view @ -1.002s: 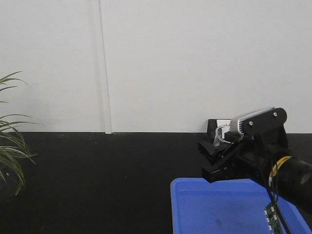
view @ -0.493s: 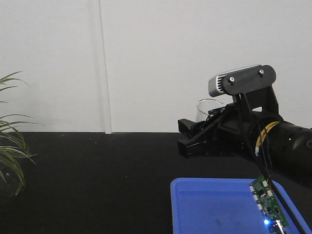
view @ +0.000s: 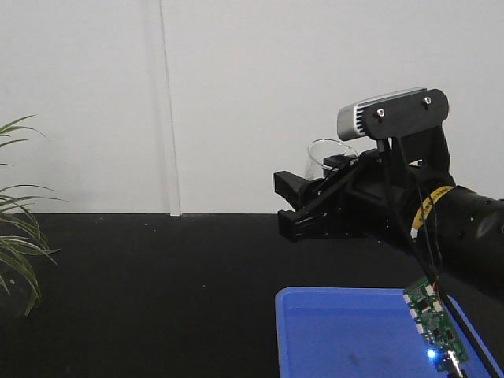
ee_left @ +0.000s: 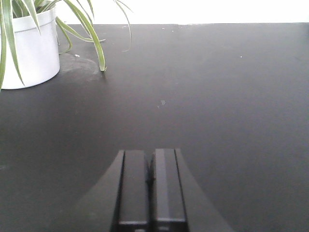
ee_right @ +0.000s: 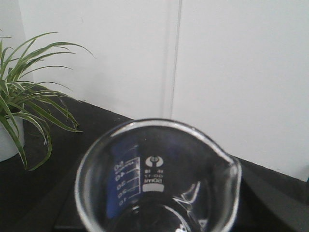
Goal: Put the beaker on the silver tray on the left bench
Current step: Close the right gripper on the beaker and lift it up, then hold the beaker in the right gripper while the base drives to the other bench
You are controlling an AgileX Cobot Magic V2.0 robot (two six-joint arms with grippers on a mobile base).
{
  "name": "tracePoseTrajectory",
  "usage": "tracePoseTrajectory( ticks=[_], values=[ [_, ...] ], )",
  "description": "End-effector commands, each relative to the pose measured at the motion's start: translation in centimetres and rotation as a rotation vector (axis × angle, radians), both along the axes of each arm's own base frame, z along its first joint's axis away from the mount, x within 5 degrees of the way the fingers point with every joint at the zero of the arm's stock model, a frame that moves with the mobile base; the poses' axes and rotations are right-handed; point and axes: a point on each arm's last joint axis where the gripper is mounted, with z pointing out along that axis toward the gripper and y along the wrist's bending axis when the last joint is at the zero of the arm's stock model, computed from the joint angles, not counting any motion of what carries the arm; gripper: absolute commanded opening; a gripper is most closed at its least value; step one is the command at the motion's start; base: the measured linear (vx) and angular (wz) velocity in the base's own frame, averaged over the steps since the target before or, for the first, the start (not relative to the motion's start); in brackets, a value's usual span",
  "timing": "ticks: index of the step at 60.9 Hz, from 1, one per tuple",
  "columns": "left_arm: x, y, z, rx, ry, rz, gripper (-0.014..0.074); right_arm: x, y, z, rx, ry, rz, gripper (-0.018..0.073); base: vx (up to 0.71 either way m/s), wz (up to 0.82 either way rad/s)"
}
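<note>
One potted plant point(view: 16, 228) stands at the left end of the black bench point(view: 157, 283). Over the bench, the left fingers point(ee_left: 133, 188) are pressed together, empty. Further right, the right fingers point(view: 303, 224) grip the clear beaker point(view: 324, 157), upright and raised above the bench.

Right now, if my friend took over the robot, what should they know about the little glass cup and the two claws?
Left gripper: jaws shut, nothing in them, low over the bare black bench, with the potted plant ahead.
Right gripper: shut on the beaker, held rim up in the air over the bench.
Done: the beaker is picked up.
Left: find the silver tray, which no view shows, set the beaker in it and let go.
</note>
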Motion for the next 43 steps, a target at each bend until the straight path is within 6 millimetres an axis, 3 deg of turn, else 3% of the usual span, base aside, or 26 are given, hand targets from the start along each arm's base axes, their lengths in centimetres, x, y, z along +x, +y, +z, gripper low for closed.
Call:
tracePoseTrajectory(
  ticks=[1,43],
  values=[
    [0.16,0.00,0.18,-0.004,-0.073,-0.001,0.0001,-1.12,-0.21,3.05,0.069,-0.127,0.042,-0.0014,0.00,0.00],
    [0.16,0.00,0.18,-0.004,-0.073,-0.001,0.0001,-1.11,-0.22,3.03,0.068,-0.126,0.041,-0.0014,0.00,0.00]
  ],
)
